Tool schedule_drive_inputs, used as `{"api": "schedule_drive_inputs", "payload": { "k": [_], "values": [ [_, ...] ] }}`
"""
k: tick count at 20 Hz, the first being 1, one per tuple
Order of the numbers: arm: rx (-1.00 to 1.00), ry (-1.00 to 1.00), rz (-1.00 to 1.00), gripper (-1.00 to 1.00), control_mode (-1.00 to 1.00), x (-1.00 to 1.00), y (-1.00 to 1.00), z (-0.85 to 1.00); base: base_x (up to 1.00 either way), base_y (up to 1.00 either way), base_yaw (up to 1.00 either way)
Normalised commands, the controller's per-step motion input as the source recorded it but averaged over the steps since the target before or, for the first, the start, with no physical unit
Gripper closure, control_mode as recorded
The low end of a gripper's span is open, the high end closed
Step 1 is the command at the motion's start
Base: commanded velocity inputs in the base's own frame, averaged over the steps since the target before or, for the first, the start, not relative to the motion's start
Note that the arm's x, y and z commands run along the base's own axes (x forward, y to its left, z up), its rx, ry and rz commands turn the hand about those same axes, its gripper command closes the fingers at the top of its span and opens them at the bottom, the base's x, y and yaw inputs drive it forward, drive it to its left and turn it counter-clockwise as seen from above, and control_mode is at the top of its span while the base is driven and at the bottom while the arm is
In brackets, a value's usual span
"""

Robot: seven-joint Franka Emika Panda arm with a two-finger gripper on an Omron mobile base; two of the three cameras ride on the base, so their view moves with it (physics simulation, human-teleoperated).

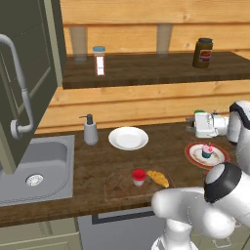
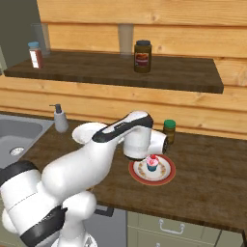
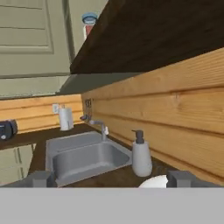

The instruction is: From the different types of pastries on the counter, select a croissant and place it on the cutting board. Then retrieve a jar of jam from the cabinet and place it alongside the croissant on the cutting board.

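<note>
Two small items lay on the dark wooden cutting board at the lower centre of the left base view: a golden-brown croissant and, just left of it, a little red-lidded jam jar. Above them in that frame sat a round white plate, with a grey pump-top soap dispenser to its left and the steel sink basin at the left edge. At mid-right, a red-rimmed plate carried a pink-frosted cupcake.

On the dark wooden shelf across the upper part of the frame stood a slim bottle with a blue cap and red label and, toward the upper right, a brown jar with a dark lid.

The white arm's two-finger gripper hung at mid-right of the left base view, above the counter and pointing left, its jaws spread wide and holding nothing. In the hand view the two dark fingertips stood far apart at the bottom corners, with the soap dispenser and sink beyond. In the right base view a small green-lidded jar stood by the wall behind the forearm.
</note>
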Motion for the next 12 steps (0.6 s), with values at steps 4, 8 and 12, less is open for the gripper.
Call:
{"api": "schedule_drive_inputs", "payload": {
  "k": [4,8,12],
  "values": [
    [-0.04,0.15,-0.61,-1.00,-1.00,0.00,-0.72,0.20,0.00,0.00,0.00],
    [-0.18,0.06,-0.43,-1.00,-1.00,-0.48,-0.51,0.36,0.00,0.00,0.00],
    [-0.42,-0.03,0.02,-1.00,-1.00,-1.00,-0.38,0.23,0.00,0.00,0.00]
  ]
}}
